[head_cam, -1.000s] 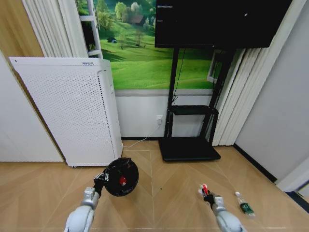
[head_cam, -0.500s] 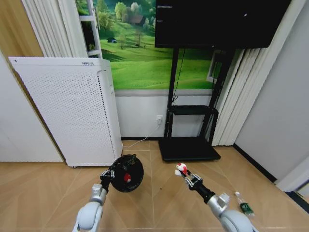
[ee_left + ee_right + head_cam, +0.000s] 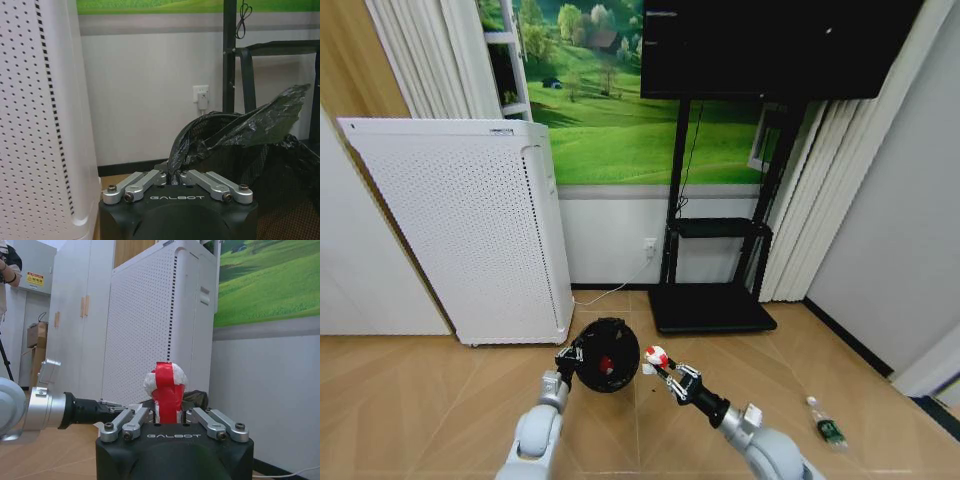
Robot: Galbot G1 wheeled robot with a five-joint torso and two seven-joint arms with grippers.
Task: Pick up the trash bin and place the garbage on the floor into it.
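Room: wood-pattern floor (image 3: 410,400), with a tall white perforated appliance (image 3: 470,225) at 10 o'clock in the head view, a black TV stand (image 3: 715,280) at 1 o'clock, and a green meadow mural on the wall between them.
Bin: small round black trash bin (image 3: 607,354) with a glossy black plastic bag liner (image 3: 240,132), held off the floor just below the middle of the head view, its mouth tipped toward the camera.
Bin contents: a red piece (image 3: 606,364) lies inside; what it is cannot be told.
Left gripper (image 3: 570,357): at the bin's 9 o'clock edge, fingers closed on the rim and pinching the liner, as the left wrist view shows (image 3: 176,178).
Right gripper (image 3: 667,369): clamped on a crumpled red-and-white wrapper-like piece (image 3: 655,355) that stands up between its fingers (image 3: 167,395).
Wrapper to bin: the held piece sits just beside the bin's rim at its 3 o'clock side, outside the mouth.
Still on the floor: a small clear plastic bottle with a green label (image 3: 828,424) lies at 4 o'clock, well apart from both grippers.
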